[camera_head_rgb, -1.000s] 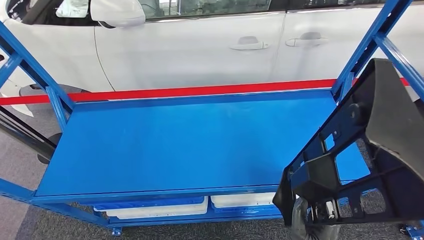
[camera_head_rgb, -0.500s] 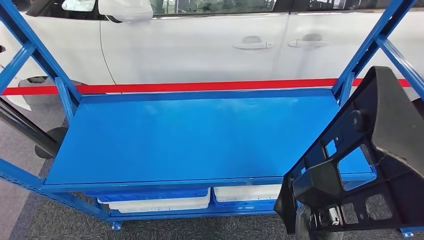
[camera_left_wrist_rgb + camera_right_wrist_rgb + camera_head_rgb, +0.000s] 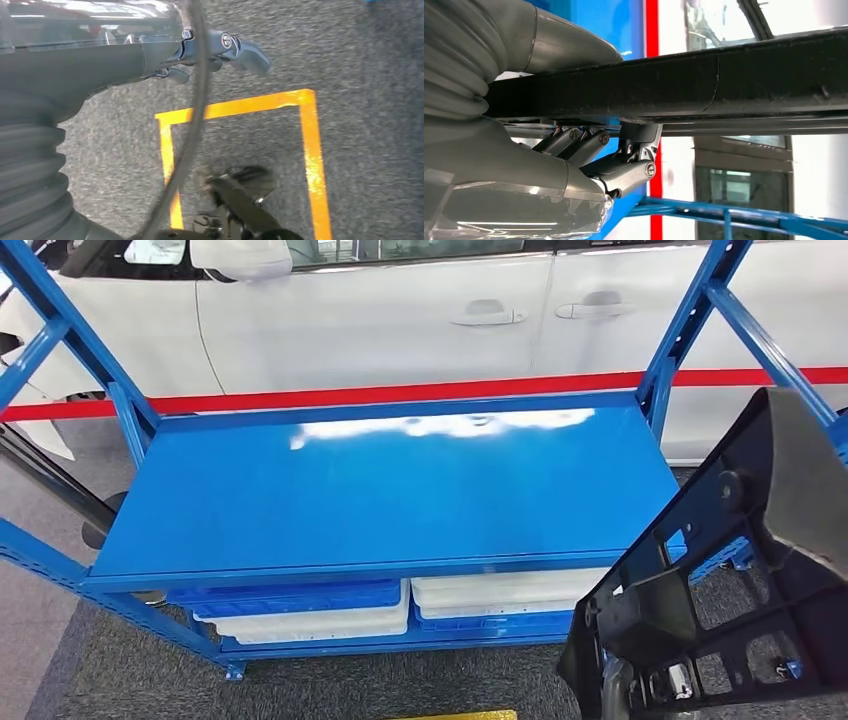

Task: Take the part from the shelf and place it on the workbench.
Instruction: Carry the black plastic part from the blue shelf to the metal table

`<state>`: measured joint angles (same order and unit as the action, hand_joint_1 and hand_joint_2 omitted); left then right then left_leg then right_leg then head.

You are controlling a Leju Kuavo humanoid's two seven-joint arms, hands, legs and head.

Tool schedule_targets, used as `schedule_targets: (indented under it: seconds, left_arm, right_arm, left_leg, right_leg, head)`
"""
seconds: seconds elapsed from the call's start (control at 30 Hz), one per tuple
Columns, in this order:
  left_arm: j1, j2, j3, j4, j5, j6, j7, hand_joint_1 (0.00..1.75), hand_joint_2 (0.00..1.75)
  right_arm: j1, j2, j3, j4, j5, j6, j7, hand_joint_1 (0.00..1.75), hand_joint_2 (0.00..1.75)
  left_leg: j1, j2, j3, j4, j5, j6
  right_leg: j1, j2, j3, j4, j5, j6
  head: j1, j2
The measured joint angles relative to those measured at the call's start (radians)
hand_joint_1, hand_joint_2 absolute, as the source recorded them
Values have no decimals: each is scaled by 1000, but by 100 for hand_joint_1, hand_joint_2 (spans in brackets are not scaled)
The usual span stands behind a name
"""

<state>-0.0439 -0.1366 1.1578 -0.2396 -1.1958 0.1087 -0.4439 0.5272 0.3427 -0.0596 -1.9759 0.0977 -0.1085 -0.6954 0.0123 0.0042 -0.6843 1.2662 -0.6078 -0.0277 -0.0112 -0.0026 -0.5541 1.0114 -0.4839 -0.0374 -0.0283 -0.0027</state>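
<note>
The part [image 3: 790, 480] is a large black plastic frame with cut-outs, held up at the right of the head view, off the right end of the blue shelf [image 3: 380, 490]. My right hand [image 3: 615, 690] grips it from below at its lower end. In the right wrist view the fingers [image 3: 624, 170] press up against the part's long black edge [image 3: 724, 85]. My left hand [image 3: 220, 50] hangs over the carpet with nothing in it, its fingers loosely extended.
The shelf's top level is bare; white and blue bins [image 3: 310, 610] sit on the level below. Blue uprights [image 3: 690, 320] frame both ends. A white car [image 3: 400, 320] stands behind a red line. Yellow tape [image 3: 310, 150] marks the grey carpet.
The whole picture has shifted: the shelf now sits farther off and more floor shows in front of it. The part stays in my right hand, a little lower and farther right in the picture.
</note>
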Motion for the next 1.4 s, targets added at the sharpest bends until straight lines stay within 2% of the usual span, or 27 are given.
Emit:
schedule_targets:
  seconds: [0.03,0.07,0.1,0.13,0.2,0.27,0.33,0.37,0.43,0.5,0.53,0.57,0.63,0.67,0.73,0.77,0.83,0.9,1.0,1.03,1.07,1.1,1.13,1.2,1.27,1.33,1.4]
  left_arm:
    - [0,0,2,0,0,0,0,0,175]
    - [0,0,4,0,-1,0,0,0,175]
    - [0,0,5,0,-1,-1,0,0,175]
    - [-1,0,7,0,-1,-1,0,0,175]
    - [-4,1,9,-2,-2,-2,0,0,175]
    - [-7,1,11,-3,-2,-2,0,0,175]
    - [-7,0,12,-3,-2,-2,0,0,175]
    - [-6,-1,12,-3,-1,-2,0,0,175]
    - [-7,-2,12,-3,-1,-3,0,0,175]
    - [-6,-2,13,-3,-1,-3,0,0,175]
    - [-6,-2,13,-3,-1,-3,0,0,175]
    - [-6,-2,13,-3,-1,-3,0,0,175]
    - [-7,-3,13,-3,-1,-3,0,0,175]
    - [-7,-3,13,-3,-1,-3,0,0,175]
    - [-7,-3,13,-3,-1,-3,0,0,175]
    - [-7,-3,13,-3,-1,-3,0,0,175]
    - [-6,-3,15,-3,-1,-3,0,0,175]
    - [-3,-3,17,-3,-1,-4,0,0,175]
    - [0,-3,18,-3,-2,-6,1,0,175]
    - [0,-2,18,-3,-2,-8,1,0,175]
    - [0,-2,19,-4,-2,-9,0,0,175]
    - [-1,-1,19,-4,-2,-10,0,0,175]
    - [-1,-1,19,-4,-3,-10,0,0,175]
    - [-3,1,19,-5,-4,-11,0,0,175]
    - [-6,3,19,-6,-4,-11,-1,0,175]
    - [-7,3,20,-7,-4,-11,-1,0,175]
    - [-6,3,20,-7,-4,-11,-1,0,175]
  right_arm:
    - [1,0,-3,3,0,0,0,175,175]
    - [1,1,-7,6,1,-1,0,175,175]
    - [2,1,-9,9,1,-2,0,175,175]
    - [3,1,-12,11,1,-3,0,175,175]
    - [3,1,-15,14,1,-4,0,175,175]
    - [4,1,-16,16,2,-4,0,175,175]
    - [5,3,-18,17,2,-4,0,175,175]
    - [6,3,-20,18,2,-3,0,175,175]
    - [8,3,-27,22,2,-3,0,175,175]
    - [8,3,-31,28,3,-3,0,175,175]
    - [9,3,-33,31,3,-3,0,175,175]
    - [9,3,-34,34,4,-3,0,175,175]
    - [8,3,-37,38,4,-3,0,175,175]
    - [8,3,-37,40,4,-4,0,175,175]
    - [7,3,-38,42,4,-5,0,175,175]
    - [8,3,-38,43,4,-6,0,175,175]
    - [8,3,-38,46,4,-8,0,175,175]
    - [8,4,-38,50,4,-12,0,175,175]
    - [9,6,-38,55,7,-14,0,175,175]
    - [9,6,-38,58,8,-15,0,175,175]
    - [9,6,-38,61,8,-16,0,175,175]
    - [9,6,-38,64,9,-17,0,175,175]
    - [9,6,-38,65,9,-19,0,175,175]
    - [9,6,-38,67,10,-20,0,175,175]
    - [9,6,-38,67,11,-21,0,175,175]
    - [9,6,-38,67,13,-21,0,175,175]
    - [11,7,-38,68,14,-21,0,175,175]
  left_leg:
    - [0,0,4,36,-4,0]
    - [-1,0,25,42,13,2]
    - [-1,0,64,8,43,6]
    - [-3,-1,119,-56,68,12]
    - [-8,-1,226,-209,71,25]
    - [-15,-1,266,-287,54,35]
    - [-16,2,256,-298,73,45]
    - [-14,4,248,-302,86,52]
    - [-10,9,222,-307,113,63]
    - [-11,11,191,-305,136,67]
    - [-11,12,174,-302,147,66]
    - [-11,13,157,-297,157,64]
    - [-9,14,123,-282,173,57]
    - [-10,13,106,-270,179,52]
    - [-12,12,84,-250,188,41]
    - [-12,11,77,-244,195,34]
    - [-8,10,72,-240,205,21]
    - [-3,7,56,-211,164,10]
    - [0,5,18,-56,18,0]
    - [0,5,15,-5,-3,-1]
    - [0,5,24,24,3,0]
    - [-1,5,47,20,29,2]
    - [-2,4,87,-17,62,7]
    - [-7,3,195,-160,85,22]
    - [-14,3,263,-273,64,33]
    - [-17,3,268,-304,67,42]
    - [-14,7,252,-316,94,55]
  right_leg:
    - [2,0,-16,3,11,0]
    - [4,-1,-33,6,21,1]
    - [5,-1,-47,10,29,2]
    - [6,-1,-58,14,37,4]
    - [9,-2,-72,19,53,11]
    - [7,-4,-76,16,70,23]
    - [4,-4,-79,13,81,37]
    - [3,-2,-85,23,65,42]
    - [1,2,-107,94,-24,49]
    - [-2,2,-129,212,-113,57]
    - [-4,2,-131,260,-124,60]
    - [-6,2,-121,281,-109,63]
    - [-11,1,-56,231,-49,67]
    - [-13,1,-2,162,-39,67]
    - [-10,2,83,34,-61,59]
    - [-7,2,104,-2,-76,52]
    - [-4,0,97,-10,-70,33]
    - [-4,-4,78,-11,-50,14]
    - [-1,-7,35,-11,-16,-1]
    - [2,-8,18,-9,-4,-2]
    - [4,-8,2,-6,7,-1]
    - [6,-8,-14,-2,16,0]
    - [7,-8,-29,2,25,1]
    - [9,-8,-51,11,41,5]
    - [8,-11,-59,12,57,15]
    - [7,-13,-62,7,73,27]
    - [5,-9,-71,19,50,38]
  head:
    - [0,0]
    - [0,0]
    - [0,0]
    - [0,0]
    - [0,0]
    - [0,0]
    - [0,0]
    - [0,0]
    - [0,0]
    - [0,0]
    - [0,0]
    - [0,0]
    - [0,0]
    - [0,0]
    - [0,0]
    - [0,0]
    - [0,0]
    - [0,0]
    - [0,0]
    - [0,0]
    - [0,0]
    - [0,0]
    - [0,0]
    - [0,0]
    - [0,0]
    - [0,0]
    - [0,0]
